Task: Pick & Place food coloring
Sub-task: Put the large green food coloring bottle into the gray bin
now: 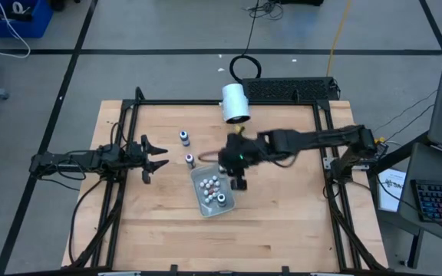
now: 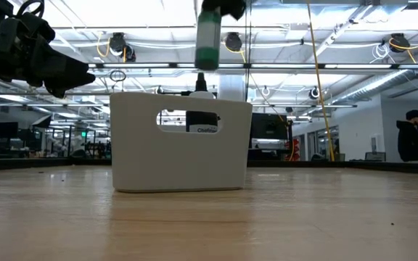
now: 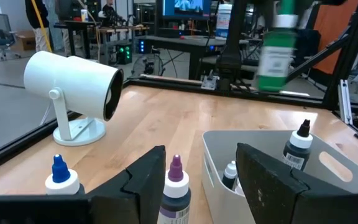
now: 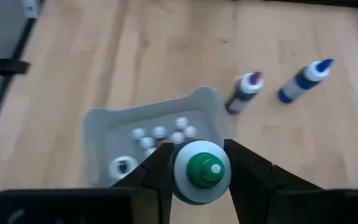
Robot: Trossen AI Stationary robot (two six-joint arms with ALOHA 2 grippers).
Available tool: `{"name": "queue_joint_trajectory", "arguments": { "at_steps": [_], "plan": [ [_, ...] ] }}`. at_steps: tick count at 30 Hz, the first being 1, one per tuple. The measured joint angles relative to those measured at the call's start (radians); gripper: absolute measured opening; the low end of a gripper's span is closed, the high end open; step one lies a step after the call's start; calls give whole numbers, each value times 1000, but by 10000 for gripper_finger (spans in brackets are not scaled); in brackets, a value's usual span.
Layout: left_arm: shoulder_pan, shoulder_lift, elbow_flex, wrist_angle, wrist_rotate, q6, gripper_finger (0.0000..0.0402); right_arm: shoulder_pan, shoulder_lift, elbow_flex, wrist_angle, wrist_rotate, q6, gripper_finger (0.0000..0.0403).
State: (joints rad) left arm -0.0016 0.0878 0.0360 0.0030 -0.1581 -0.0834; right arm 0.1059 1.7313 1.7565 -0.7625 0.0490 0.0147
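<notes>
A green-capped bottle (image 4: 204,171) of food coloring is being held by the right gripper (image 4: 199,163), its two fingers (image 4: 160,171) closed on either side of the bottle just below the cap; in the low view the bottle (image 2: 208,40) is hanging upright in the air above the white bin (image 2: 181,141), clear of its rim; from the high view the right gripper (image 1: 239,159) is being held over the right part of the bin (image 1: 206,205).

Inside the bin a black-capped bottle (image 3: 299,146) is standing upright, and several small white-capped bottles (image 4: 160,132) are standing on its floor.

Two bottles are standing upright on the table to the left of the bin: a purple-capped one (image 3: 175,193) nearer the bin and a blue-capped one (image 3: 61,177) further off; in the high view they appear as the purple-capped (image 1: 190,160) and blue-capped (image 1: 183,137) bottles, apart from each other.

The left gripper (image 1: 156,153) is being held at the table's left side with its fingers spread wide, gripping nothing, pointed toward the two bottles.

A white cylinder on a stand (image 1: 235,103) is resting at the table's far edge.
</notes>
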Motion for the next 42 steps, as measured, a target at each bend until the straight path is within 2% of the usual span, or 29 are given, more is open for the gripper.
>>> {"name": "queue_joint_trajectory", "arguments": {
  "at_steps": [3,8,15,20,24,31,40,42],
  "plan": [
    [0,0,0,0,0,0,204,64,-5,0,-19,34,38,107],
    [0,0,0,0,0,0,208,150,19,-1,-34,34,91,107],
    [0,0,0,0,0,0,197,215,37,-74,80,29,90,107],
    [0,0,0,0,0,0,191,196,40,-127,92,87,79,107],
    [0,0,0,0,0,0,196,169,31,-127,100,88,69,107],
    [0,0,0,0,0,0,209,150,-10,-127,97,82,49,107],
    [0,0,0,1,0,0,198,83,-6,-158,115,75,7,107],
    [0,0,0,0,0,0,195,59,4,-187,158,28,7,107]
  ]
}}
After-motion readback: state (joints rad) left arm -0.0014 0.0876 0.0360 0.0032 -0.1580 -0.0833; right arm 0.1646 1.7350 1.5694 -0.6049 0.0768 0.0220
